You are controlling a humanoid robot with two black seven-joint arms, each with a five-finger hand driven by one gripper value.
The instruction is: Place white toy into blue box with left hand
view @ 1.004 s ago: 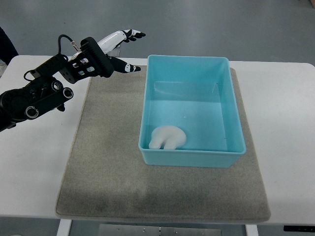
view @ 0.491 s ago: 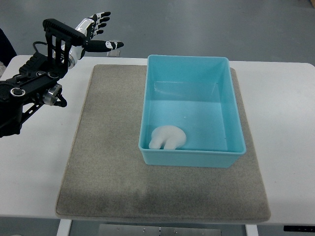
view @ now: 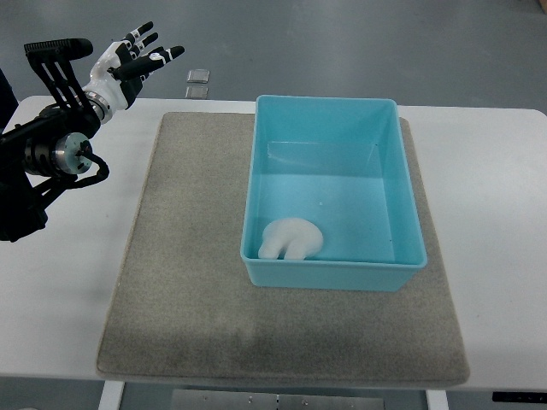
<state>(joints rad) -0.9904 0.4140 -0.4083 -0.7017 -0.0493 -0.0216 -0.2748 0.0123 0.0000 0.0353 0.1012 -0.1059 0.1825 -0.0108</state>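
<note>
Top view: left hand (view: 128, 60) sits at the far-left corner of the table (view: 496, 196), past the far-left corner of the grey mat (view: 179, 282), fingers (view: 144, 36) spread and holding nothing. Its arm comes in from the left edge. The right arm does not show, so the left hand is the only one that can be judged nearer.

The white toy (view: 291, 239) lies inside the blue box (view: 410, 188), on the floor at the near-left corner, close to or touching the left and near walls; contact cannot be told. From the hand, the toy is to the right and well toward the robot's side, well apart.

The toy is a rounded arch shape: curved back faces the far side, two stubby ends point to the near wall. Its long axis runs roughly left-right, slightly tilted. The box's long axis runs near-far.

Judged from this layout, the placing looks done and the hand is clear of the box.
</note>
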